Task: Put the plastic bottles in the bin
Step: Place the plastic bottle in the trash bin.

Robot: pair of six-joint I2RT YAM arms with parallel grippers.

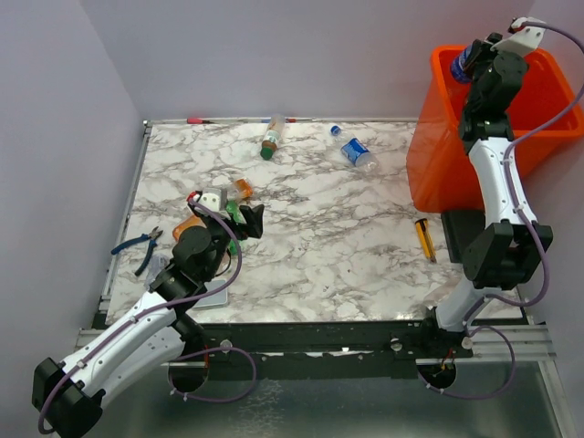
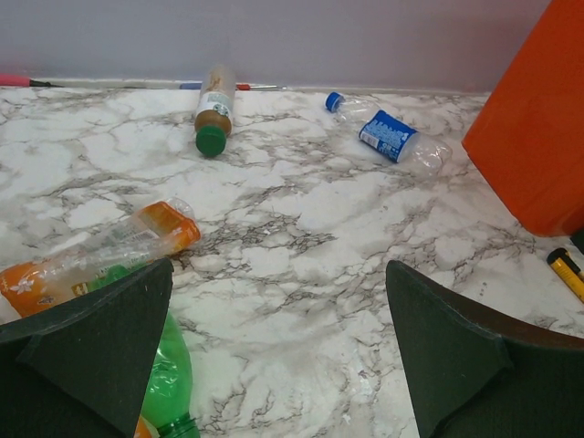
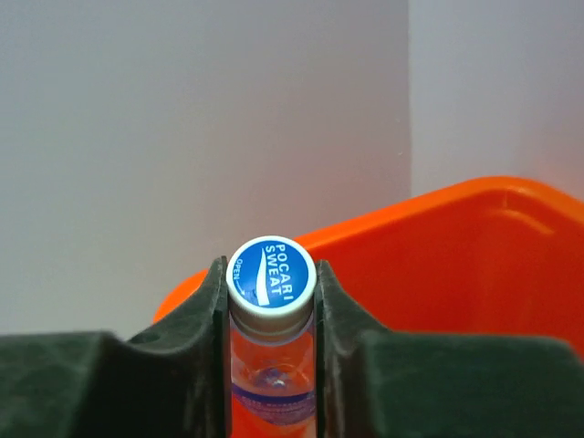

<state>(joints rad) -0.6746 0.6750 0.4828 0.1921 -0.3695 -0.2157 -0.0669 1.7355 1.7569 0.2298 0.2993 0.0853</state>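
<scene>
Bright, even, diffuse overhead light — soft faint shadows, crisp focus except in the right wrist view.

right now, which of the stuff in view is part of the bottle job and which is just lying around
For the job: the bin; Pocari Sweat bottle, clamped in the right gripper; blue-label bottle; green-capped brown bottle; crushed orange bottle; green bottle.
Lying about: blue-handled pliers; yellow-handled tool; pink pen at the far edge.

bottles (image 1: 356, 152) on table (image 1: 319, 246), bottle (image 1: 463, 62) above bin (image 1: 438, 164)
</scene>
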